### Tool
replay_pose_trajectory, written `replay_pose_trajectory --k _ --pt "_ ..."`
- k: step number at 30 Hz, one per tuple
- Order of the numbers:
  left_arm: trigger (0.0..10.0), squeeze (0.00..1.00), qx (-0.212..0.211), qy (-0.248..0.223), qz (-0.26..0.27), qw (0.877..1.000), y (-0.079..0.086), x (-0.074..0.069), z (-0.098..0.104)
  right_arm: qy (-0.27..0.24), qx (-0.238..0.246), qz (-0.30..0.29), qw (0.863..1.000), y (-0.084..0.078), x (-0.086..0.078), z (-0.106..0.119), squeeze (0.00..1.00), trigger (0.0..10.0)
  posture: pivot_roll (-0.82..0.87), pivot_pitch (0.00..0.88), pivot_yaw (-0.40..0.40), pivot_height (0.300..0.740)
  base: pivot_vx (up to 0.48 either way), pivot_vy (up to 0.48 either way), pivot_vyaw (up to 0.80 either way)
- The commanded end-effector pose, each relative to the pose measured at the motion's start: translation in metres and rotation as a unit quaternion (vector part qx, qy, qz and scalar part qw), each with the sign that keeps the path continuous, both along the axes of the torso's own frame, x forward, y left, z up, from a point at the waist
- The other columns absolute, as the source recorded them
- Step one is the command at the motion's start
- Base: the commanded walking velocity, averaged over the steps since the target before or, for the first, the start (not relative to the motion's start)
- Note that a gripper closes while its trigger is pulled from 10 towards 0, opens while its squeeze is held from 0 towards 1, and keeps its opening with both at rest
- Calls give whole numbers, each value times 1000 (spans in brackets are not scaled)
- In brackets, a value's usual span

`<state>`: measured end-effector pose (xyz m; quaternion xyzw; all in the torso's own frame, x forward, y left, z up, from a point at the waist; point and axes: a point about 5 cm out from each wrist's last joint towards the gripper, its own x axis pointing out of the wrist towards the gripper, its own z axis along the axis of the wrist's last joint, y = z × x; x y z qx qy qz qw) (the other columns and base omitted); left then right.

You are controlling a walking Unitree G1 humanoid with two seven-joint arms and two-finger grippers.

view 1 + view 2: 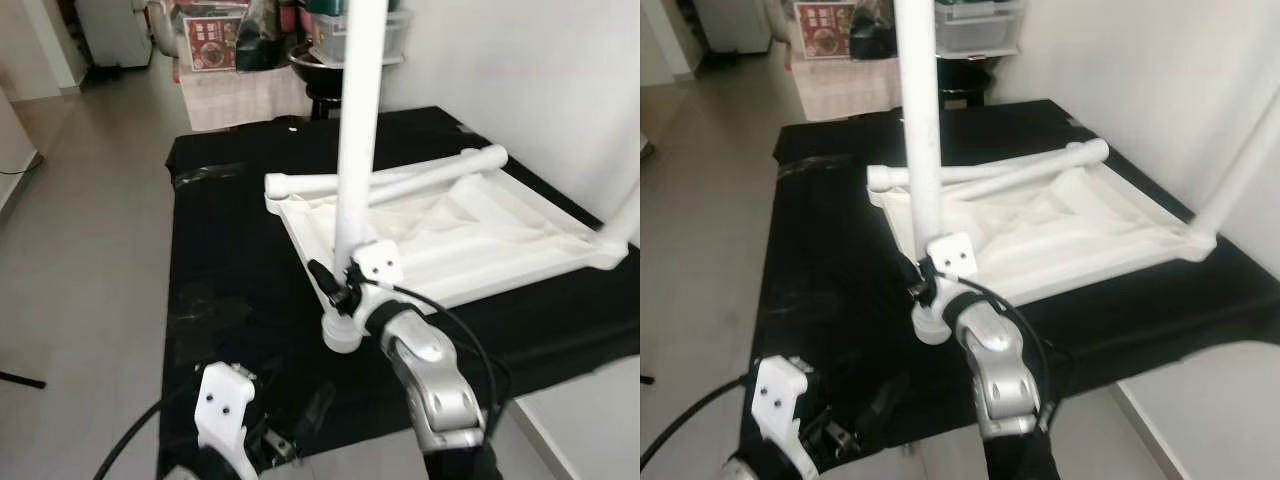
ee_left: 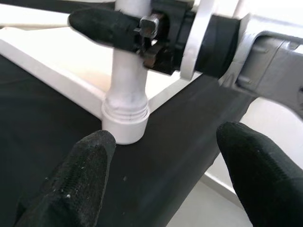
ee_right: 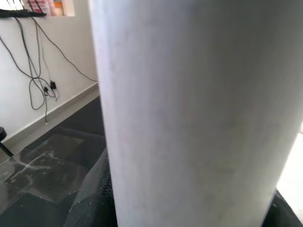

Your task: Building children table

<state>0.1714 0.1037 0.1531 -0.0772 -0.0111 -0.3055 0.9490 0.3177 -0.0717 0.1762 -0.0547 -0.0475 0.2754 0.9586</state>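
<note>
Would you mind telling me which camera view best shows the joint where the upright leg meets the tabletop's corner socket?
The left wrist view: the upright leg enters the corner socket up close, the right gripper clamped above. The eye views show it small beside the right arm; the right wrist view shows bare leg.

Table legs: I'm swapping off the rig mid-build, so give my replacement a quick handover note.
Right gripper: shut on the upright leg, low down, just above the near corner socket.
Left gripper: open, holding nothing, low by the black cloth's near edge.
Tabletop lies upside down on the cloth.
Done: a far leg stands in the right corner; two other legs lie loose across the tabletop.
Left: finish seating the held leg, then fit the remaining ones.
</note>
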Motion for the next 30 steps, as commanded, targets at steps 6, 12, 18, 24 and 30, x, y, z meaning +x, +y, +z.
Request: replay_pose_trajectory --k 6,12,18,24,30 --pt "10000 0 2 7 12 1000 3 4 -6 21 23 175 984 20 0 3 1000 10000 30 65 1 740 0 0 0" --pt "10000 0 4 6 12 1000 4 5 -7 10 -22 268 963 10 -1 11 337 10000 39 68 3 740 0 0 0" --pt "10000 0 4 5 14 1000 4 6 -6 19 -50 286 957 -8 21 14 0 10000 52 77 4 740 0 0 0" --pt "10000 0 4 7 15 1000 4 2 -5 29 -34 278 959 -23 47 24 0 10000 61 95 6 740 0 0 0" --pt "10000 0 3 11 15 1000 2 -5 -3 51 -13 291 955 -27 57 30 0 0 98 129 -3 740 0 0 0"
